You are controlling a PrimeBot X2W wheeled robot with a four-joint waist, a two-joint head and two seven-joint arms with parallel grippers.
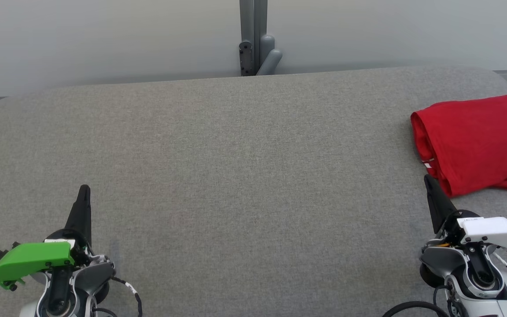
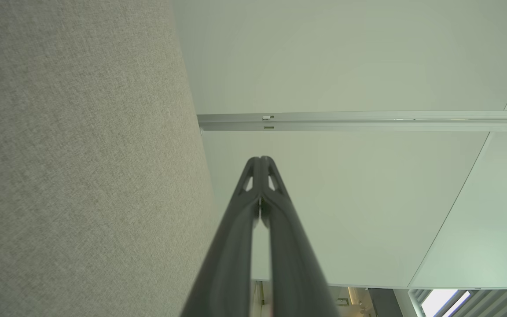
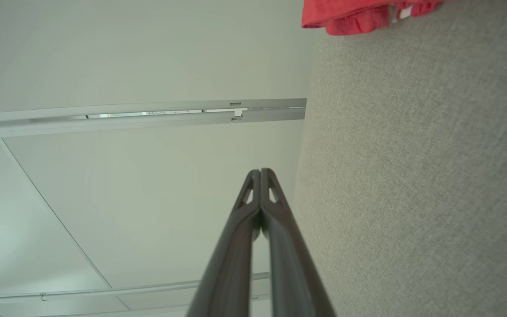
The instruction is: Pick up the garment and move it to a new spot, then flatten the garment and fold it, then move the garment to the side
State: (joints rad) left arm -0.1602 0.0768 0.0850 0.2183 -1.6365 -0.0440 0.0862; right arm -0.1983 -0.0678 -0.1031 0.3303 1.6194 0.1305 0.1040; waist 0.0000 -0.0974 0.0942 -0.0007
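Nearest the robot, at the near left corner of the grey table (image 1: 236,154), the left gripper (image 1: 84,190) has its two dark fingers pressed together with nothing between them; the left wrist view shows the tips meeting. At the table's near right corner the right gripper (image 1: 428,179) is likewise closed tight and empty, its tip just short of the garment's near hem. The red garment (image 1: 478,141) lies farther back on the table's right end, running out past the picture's edge. It looks doubled over into a compact bundle, with a rounded fold facing the table's middle. Beyond the table's far edge stands a grey post (image 1: 253,39). From this the garment seems folded and set aside, so the task looks finished or nearly so. If it is only a loose heap, every step is left.
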